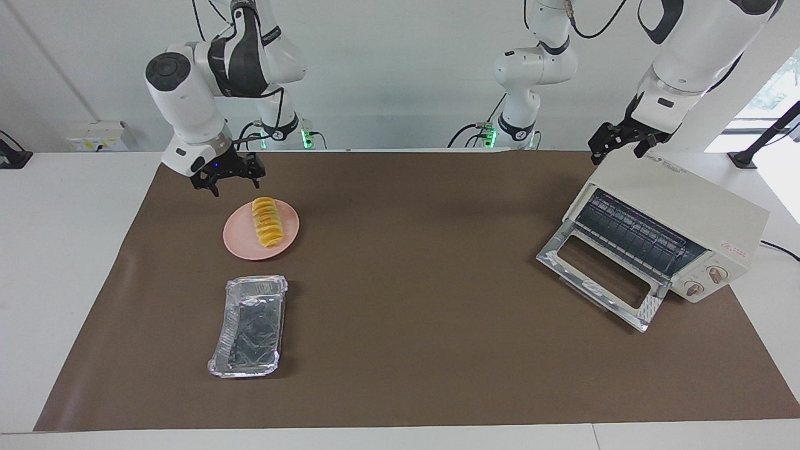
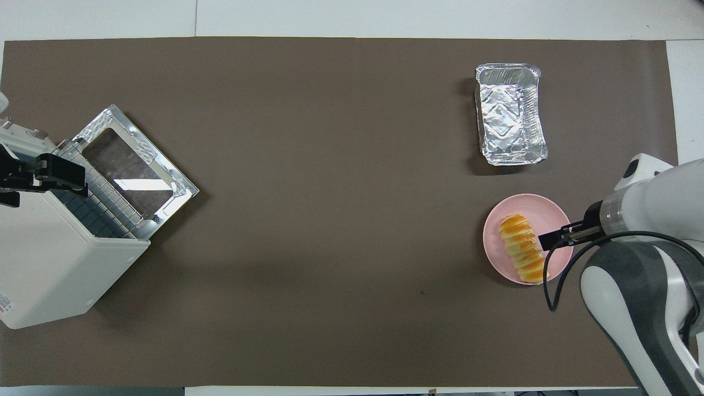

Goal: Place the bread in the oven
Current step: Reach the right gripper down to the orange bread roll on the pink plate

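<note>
Since the small yellow-orange ridged loaf of bread [image 1: 267, 221] lies lengthwise across the round pink plate [image 1: 239, 242], it is judged light, soft and easily crushed, so a gentle grip across its narrow middle, along one of the slice-like grooves, is advised rather than a hold at either tapered end. The right gripper [image 1: 226, 178] is raised just beside the plate's edge, with the loaf a little past the fingers and below them; the fingers appear parted and nothing is held. The left gripper [image 1: 622, 142] hangs over the top corner of the boxy cream-white toaster oven [image 1: 681, 206], and its fingers are parted. The oven's glass door [image 1: 599, 274] is seen dropped open, the wire rack [image 1: 631, 234] exposed. A crinkled silver foil tray [image 1: 250, 326] rests near the plate. The brown tabletop [image 1: 412, 281] between plate and oven is flat and matte, with white walls about it.
</note>
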Motion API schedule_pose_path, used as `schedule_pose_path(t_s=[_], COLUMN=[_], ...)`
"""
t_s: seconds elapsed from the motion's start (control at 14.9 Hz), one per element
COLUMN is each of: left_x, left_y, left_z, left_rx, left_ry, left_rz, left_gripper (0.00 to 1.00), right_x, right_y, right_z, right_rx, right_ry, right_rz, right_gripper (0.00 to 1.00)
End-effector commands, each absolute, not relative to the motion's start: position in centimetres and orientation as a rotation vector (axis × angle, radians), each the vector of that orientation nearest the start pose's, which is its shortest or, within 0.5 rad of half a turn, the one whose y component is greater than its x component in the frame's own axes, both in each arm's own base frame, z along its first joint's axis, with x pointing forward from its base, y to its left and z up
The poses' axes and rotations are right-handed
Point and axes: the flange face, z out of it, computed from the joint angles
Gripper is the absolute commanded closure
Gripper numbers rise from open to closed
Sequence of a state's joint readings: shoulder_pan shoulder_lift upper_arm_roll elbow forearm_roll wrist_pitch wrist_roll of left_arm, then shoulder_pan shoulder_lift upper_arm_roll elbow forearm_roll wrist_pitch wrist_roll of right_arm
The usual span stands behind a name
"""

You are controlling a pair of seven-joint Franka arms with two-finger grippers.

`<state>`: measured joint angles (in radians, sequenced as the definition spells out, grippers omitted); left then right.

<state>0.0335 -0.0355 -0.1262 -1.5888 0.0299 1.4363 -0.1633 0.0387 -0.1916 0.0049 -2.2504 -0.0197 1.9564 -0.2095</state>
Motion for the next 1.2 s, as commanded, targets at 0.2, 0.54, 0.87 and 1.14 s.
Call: schedule_pose_path(t_s=[0.2, 0.54, 0.87, 1.14], left_x=[52.1, 52.1, 52.1, 52.1], left_y=[-4.5, -4.4, -4.5, -4.5], left_z=[62.6, 62.6, 62.6, 62.6], left_rx=[-3.102, -3.1, -3.102, -3.102], left_ry=[-0.109, -0.112, -0.112, -0.109], left_rz=[0.192, 0.191, 0.192, 0.192], left_gripper=[0.0, 0.0, 0.0, 0.0], right_x=[47.9, 48.3, 48.3, 48.4], right_y=[3.3, 5.0, 4.8, 4.8], right_z=[34.7, 30.9, 30.4, 30.6], right_rx=[-3.097, -3.088, -3.082, -3.083], right_ry=[-0.545, -0.618, -0.644, -0.642], right_rz=[0.057, -0.021, -0.025, -0.021], right_gripper=[0.0, 0.0, 0.77, 1.0])
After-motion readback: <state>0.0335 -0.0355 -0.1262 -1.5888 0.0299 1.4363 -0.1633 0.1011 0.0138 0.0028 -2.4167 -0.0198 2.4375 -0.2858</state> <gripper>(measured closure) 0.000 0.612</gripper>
